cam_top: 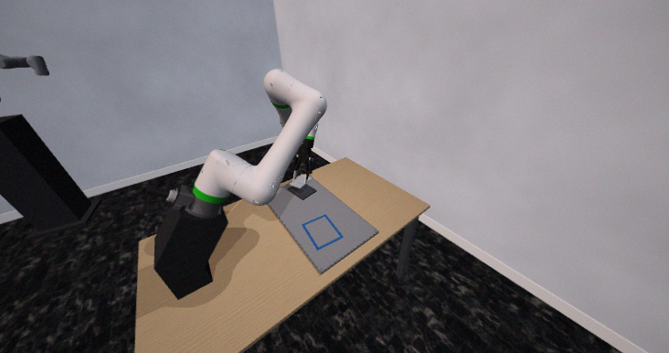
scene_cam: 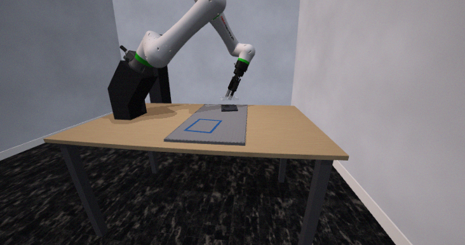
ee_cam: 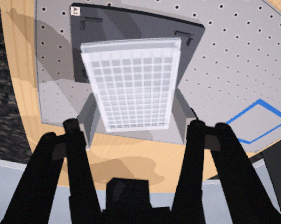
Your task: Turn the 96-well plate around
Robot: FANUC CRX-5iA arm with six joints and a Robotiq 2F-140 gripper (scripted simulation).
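Wooden desk [scene_cam: 286, 129] stands in a room corner, grey walls, dark speckled floor [scene_cam: 195, 204]. Grey perforated deck mat [scene_cam: 227, 129] lies across the desk middle, reaching its far edge. Blue taped outline B1 [scene_cam: 192, 125] sits toward the near edge. Black plate nest N1 [ee_cam: 111, 19] lies at the far edge. End effector [ee_cam: 134, 125] grips the 96-well plate [ee_cam: 132, 90], held in the air above N1, not touching it.

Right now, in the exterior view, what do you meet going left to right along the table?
Black arm pedestal → blue taped outline B1 → the gripper shut on the 96-well plate, held just above the dark nest N1 → bare wooden table top.
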